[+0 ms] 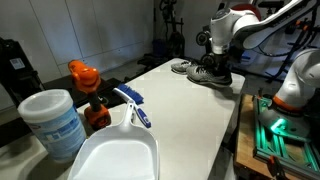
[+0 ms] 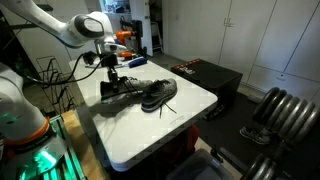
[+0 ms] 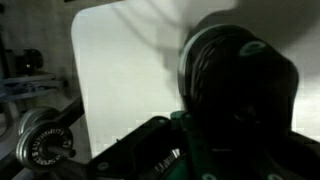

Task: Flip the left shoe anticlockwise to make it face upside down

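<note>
Two dark mesh running shoes with white soles lie side by side on the white table [image 2: 150,130]. My gripper [image 2: 111,77] comes down at a tilt on the left shoe [image 2: 117,94], the one nearer the arm, and is shut on it at its upper edge. In an exterior view the same shoe [image 1: 214,77] sits under the gripper [image 1: 212,62] at the table's far end. The other shoe [image 2: 158,94] rests beside it, laces showing. In the wrist view the left shoe [image 3: 240,90] is a dark mass filling the right side, and the fingertips are lost in shadow.
At the table's near end stand an orange object [image 1: 85,76], a white tub with a blue label [image 1: 52,122] and a white dustpan [image 1: 115,155] with a blue-handled brush [image 1: 133,106]. A black cabinet [image 2: 210,75] and weights [image 2: 275,115] sit beyond the table.
</note>
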### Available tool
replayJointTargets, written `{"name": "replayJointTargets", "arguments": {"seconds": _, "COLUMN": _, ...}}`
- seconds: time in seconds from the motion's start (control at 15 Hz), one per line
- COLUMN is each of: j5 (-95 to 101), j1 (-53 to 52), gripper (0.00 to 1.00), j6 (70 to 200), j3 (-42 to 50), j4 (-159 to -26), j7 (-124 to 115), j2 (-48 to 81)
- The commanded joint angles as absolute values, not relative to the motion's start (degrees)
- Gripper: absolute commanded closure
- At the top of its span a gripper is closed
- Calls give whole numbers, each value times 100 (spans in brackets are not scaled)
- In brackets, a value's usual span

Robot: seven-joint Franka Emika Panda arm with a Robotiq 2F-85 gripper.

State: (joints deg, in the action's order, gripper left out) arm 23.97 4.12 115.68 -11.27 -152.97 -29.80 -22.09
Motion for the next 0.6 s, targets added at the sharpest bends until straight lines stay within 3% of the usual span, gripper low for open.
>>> {"name": "replayJointTargets", "arguments": {"seconds": 0.0, "j5": 3135, "j1": 353, "gripper": 95, "j6": 10624, "j3": -1542, "j4": -14783, "j7": -3554, "j2": -1877}}
{"name": "replayJointTargets", "arguments": {"seconds": 0.53, "j5": 4682, "j1": -401, "gripper": 94, "j6": 8799, "j3": -1976, "j4": -13722, "j7": -4665, "j2": -244}}
